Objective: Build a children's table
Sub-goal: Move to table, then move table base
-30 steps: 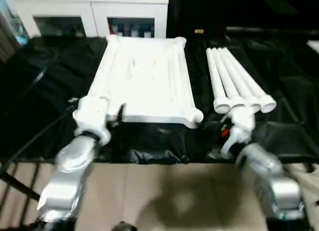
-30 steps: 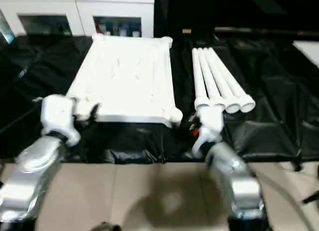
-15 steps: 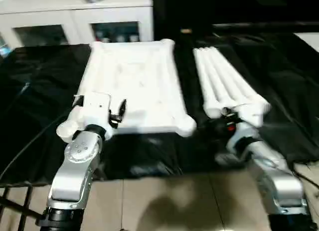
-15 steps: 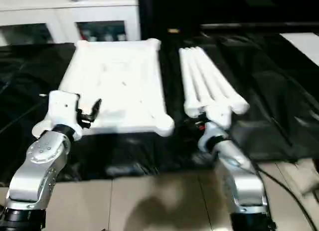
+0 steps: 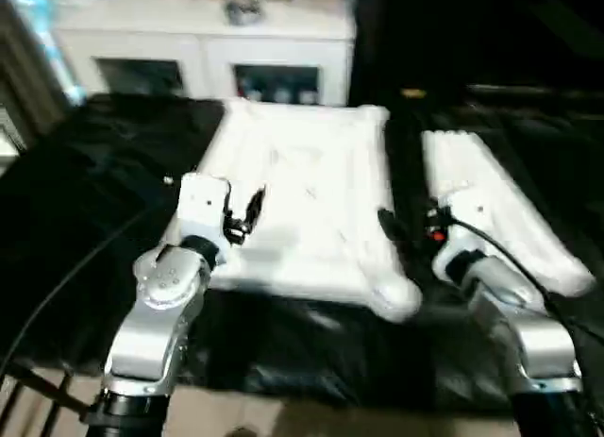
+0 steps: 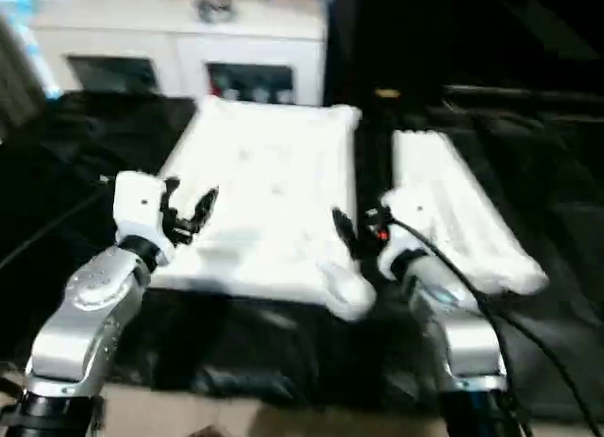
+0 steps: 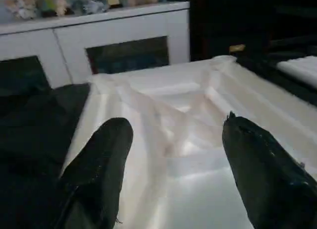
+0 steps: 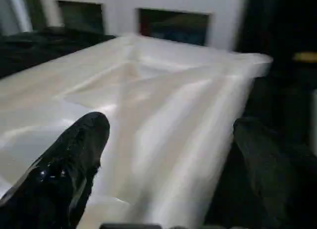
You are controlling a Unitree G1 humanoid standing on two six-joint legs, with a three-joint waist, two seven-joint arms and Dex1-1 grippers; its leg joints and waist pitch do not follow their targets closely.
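Your left gripper [image 5: 243, 213] hangs with its black fingers spread and nothing between them, just above the near left part of the tabletop [image 5: 307, 201]. Your right gripper [image 6: 354, 231] is also spread wide and empty, beside the tabletop's near right corner socket [image 6: 347, 292]. The tabletop lies ahead of both grippers, ribbed side up, on the black work table [image 5: 85, 192]. The white legs [image 5: 505, 220] lie in a bundle at the outer side of your right gripper, along the tabletop. The left wrist view lets you see the ribs of the tabletop between the two fingers [image 7: 99, 164], and the white cabinet [image 7: 114, 36] beyond it. The right wrist view shows the tabletop's long edge [image 8: 198, 135] running away between its fingers [image 8: 69, 160].
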